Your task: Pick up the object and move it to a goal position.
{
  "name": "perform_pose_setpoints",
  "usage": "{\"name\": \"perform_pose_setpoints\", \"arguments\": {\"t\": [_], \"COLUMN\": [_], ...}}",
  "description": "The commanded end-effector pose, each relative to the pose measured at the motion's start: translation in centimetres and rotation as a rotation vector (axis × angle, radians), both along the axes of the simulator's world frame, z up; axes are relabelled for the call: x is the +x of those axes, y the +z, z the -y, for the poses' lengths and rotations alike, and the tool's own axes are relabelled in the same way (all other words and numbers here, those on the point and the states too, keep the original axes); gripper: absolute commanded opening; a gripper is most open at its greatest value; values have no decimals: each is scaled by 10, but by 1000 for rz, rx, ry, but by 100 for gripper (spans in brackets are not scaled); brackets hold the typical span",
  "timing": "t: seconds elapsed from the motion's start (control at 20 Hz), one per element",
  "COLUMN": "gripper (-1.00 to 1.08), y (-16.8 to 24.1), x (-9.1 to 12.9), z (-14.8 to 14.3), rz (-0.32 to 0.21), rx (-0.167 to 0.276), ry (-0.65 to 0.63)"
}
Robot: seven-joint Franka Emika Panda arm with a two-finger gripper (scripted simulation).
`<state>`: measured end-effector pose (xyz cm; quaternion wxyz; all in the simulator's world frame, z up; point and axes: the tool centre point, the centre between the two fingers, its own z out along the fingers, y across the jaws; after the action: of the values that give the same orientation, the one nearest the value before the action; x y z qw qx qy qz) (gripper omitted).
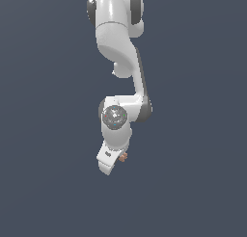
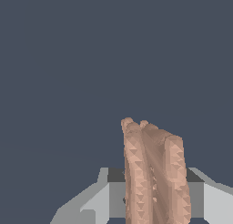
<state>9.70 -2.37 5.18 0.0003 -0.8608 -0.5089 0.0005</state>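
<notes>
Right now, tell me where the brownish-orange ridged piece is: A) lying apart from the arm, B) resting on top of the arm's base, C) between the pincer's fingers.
C: in the wrist view the ridged piece stands between the grey fingers of the pincer.

Only plain dark ground all round the arm (image 1: 118,62) — nothing stands nearby.

No readable text, labels, brands, numbers or signs on anything shown

I work in a bare simulated space: flat slate-blue backdrop everywhere, and only my smooth white rendered arm (image 1: 118,62) and the brownish-orange ridged piece in its gripper showing.
</notes>
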Motion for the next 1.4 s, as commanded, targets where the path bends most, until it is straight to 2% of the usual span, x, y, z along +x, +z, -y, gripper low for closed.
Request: {"name": "perform_pose_setpoints", "arguments": {"t": [0.0,0.35,1.0,1.35], "gripper": [-100,-100,-100,-100], "y": [9,51,173,226], "x": [-3,-21,-70,-89], "z": [-3,-15,-51,-67], "rz": [1,1,1,1], "rx": [0,-1,-3,-2], "ry": [0,0,1,1]}}
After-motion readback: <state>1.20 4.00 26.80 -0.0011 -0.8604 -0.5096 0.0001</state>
